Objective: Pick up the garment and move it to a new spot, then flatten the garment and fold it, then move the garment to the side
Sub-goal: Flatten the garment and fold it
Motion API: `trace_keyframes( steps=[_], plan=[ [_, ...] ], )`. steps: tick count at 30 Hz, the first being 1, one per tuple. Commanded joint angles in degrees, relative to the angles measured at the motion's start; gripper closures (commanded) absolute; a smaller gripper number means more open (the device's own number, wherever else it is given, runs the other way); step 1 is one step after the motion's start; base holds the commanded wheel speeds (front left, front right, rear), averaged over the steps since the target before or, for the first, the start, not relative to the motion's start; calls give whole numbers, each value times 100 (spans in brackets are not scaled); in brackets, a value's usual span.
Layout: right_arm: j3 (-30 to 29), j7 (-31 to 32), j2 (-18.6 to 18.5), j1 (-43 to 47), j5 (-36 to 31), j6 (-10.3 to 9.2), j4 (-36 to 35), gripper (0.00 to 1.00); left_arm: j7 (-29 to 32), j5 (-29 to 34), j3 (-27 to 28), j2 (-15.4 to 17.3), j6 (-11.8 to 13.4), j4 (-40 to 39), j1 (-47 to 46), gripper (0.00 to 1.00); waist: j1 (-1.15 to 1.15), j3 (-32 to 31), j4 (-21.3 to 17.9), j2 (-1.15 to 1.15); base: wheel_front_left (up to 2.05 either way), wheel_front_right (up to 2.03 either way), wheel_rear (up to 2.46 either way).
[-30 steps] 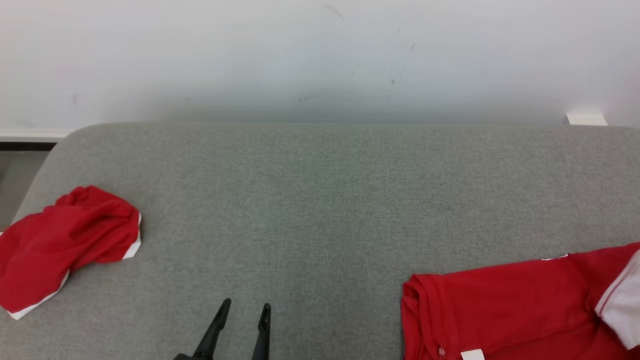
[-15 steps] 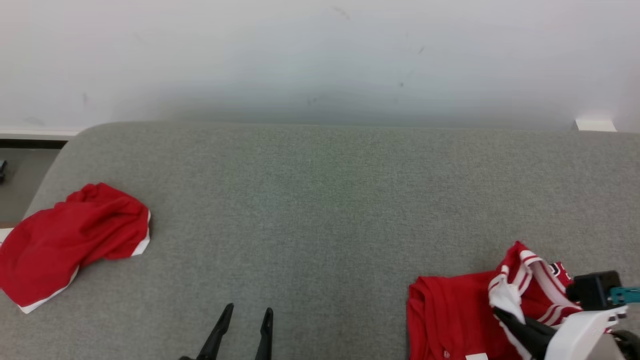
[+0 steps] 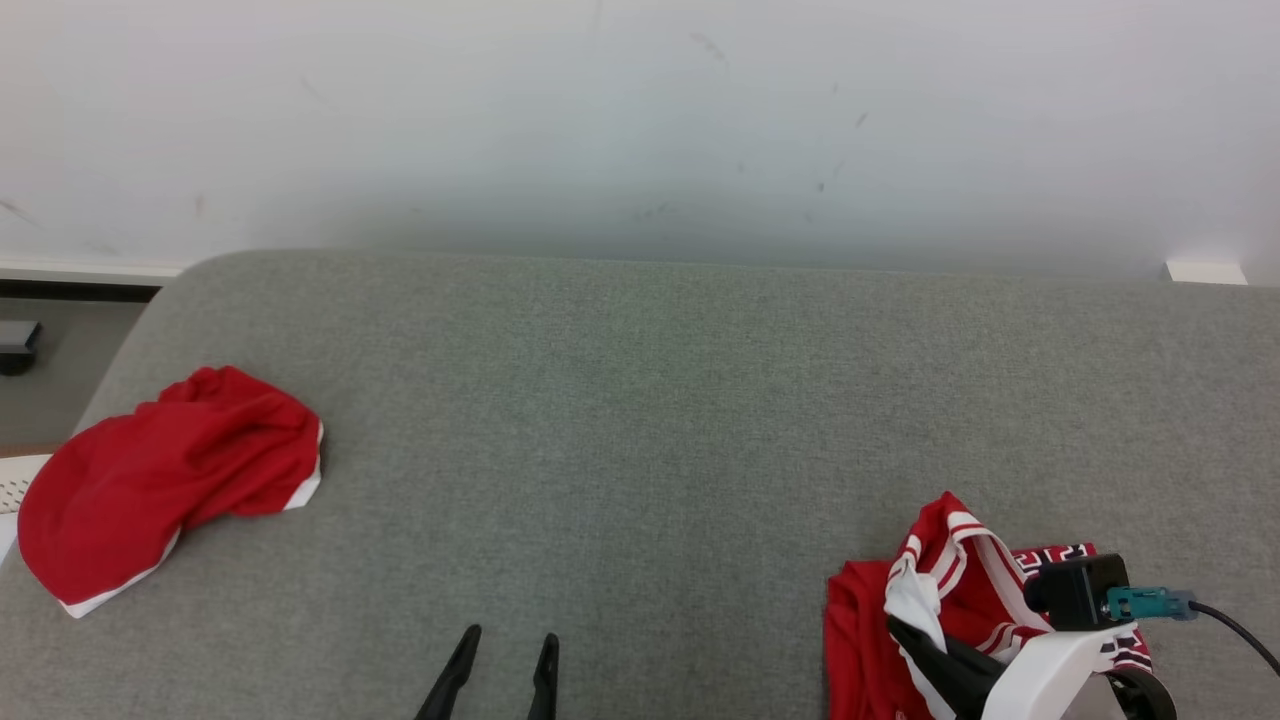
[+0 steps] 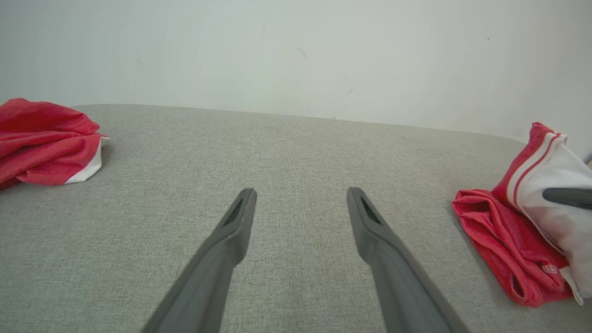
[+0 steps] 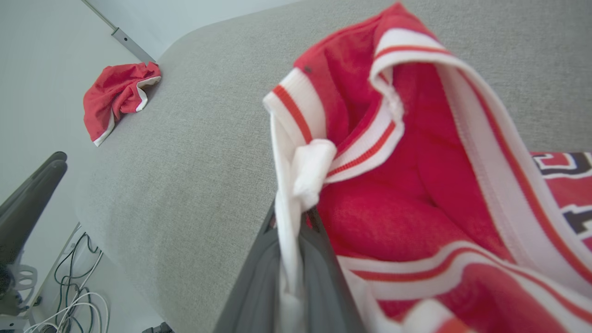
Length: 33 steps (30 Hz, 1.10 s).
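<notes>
Right pincer [image 3: 900,632] clenched on white edge of red-and-white fabric garment [image 3: 855,640], bunched end raised above grey woven surface [image 3: 640,420]; our left pincer [image 4: 301,192] spread wide, empty.

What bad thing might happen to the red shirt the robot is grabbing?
The right tool pinches only a thin white edge of the shirt, so it may slip free when lifted. The rest lies bunched on the gray cushion and might drag instead of spreading flat.

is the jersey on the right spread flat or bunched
Bunched: the jersey lies in a heap, its white trim pinched and raised by the right tool.
</notes>
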Motion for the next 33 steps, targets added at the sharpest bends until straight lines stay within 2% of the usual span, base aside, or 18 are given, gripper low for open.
trace_keyframes(
  steps=[1, 2, 3, 4, 5, 14, 20, 26, 33],
  plan=[
    [-6, -31, 29, -40, -47, 1, 17, 100, -12, -36, 7, 16, 10, 15, 48, 0, 0, 2, 6, 0, 0, 0, 0],
    [-4, -71, 84, -44, -71, 1, 50, 100, -12, -43, 3, 16, 14, 21, 41, 0, 0, 4, 13, 0, 0, 0, 0],
    [3, -152, 188, -55, -94, 1, 91, 53, -12, -40, -11, 16, 14, 34, 44, 0, 0, 2, 18, 0, 0, 0, 0],
    [3, -152, 188, -55, -94, 1, 91, 53, -12, -40, -11, 16, 14, 34, 44, 0, 0, 2, 18, 0, 0, 0, 0],
    [-25, -286, 290, -74, -162, 1, 104, 0, -12, -40, -10, 16, 4, 47, 56, 0, 0, -6, 18, 0, 0, 0, 0],
    [-2, -832, 704, 101, -19, 1, -408, 0, -12, 27, 41, 15, -17, 62, 143, 0, 0, -105, -45, 0, 0, 0, 0],
    [-249, -1225, 777, 390, 52, 1, -1058, 0, -12, 97, 120, 15, -54, 43, 241, 0, 0, -232, -147, 0, 0, 0, 0],
    [-1010, -1860, 520, 768, -542, 0, -1402, 0, -12, 95, 170, 15, -46, 7, 345, 0, 0, -363, -234, 0, 0, 0, 0],
    [-1797, -2650, 191, 1297, -1677, 0, -889, 0, -12, 61, 260, 15, -22, -40, 410, 0, 0, -524, -307, 0, 0, 0, 0]
  ],
)
